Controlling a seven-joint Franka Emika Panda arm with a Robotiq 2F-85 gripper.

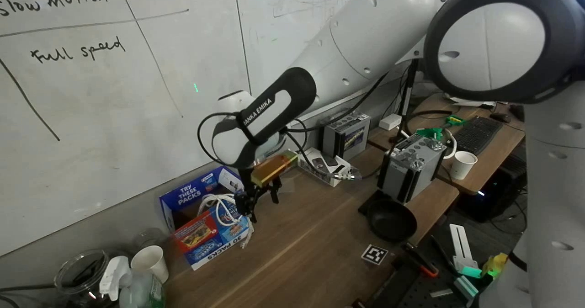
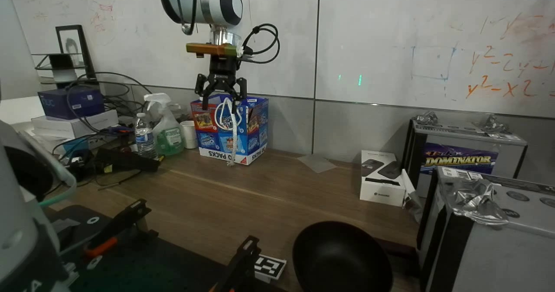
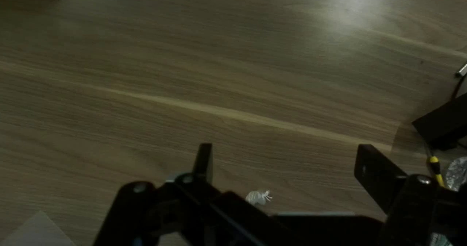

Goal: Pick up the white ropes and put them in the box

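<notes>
Closest to us in an exterior view, the pan (image 2: 342,257) is sitting on the table (image 2: 260,188), and we're looking past it to the gripper (image 2: 220,108), hovering with jaws spread wide and gripping nothing. Just beneath and beyond it we're finding the ropes (image 2: 234,136), straddling the front rim of the box (image 2: 208,141): some cord lying inside, loops hanging outside, a tail dropping down the front wall. In the wrist view we're spotting a frayed end (image 3: 257,197) between the fingers (image 3: 206,162), well below them. Here's what we're counting on: the tail is running up and down while the jaws are standing apart along that wall, so across it. Whether a fingertip is touching, we're not able to tell. We're judging the placing half done, the outside loops probably needing a lift inward over the rim. Behind, we're facing the whiteboard (image 2: 368,45).
</notes>
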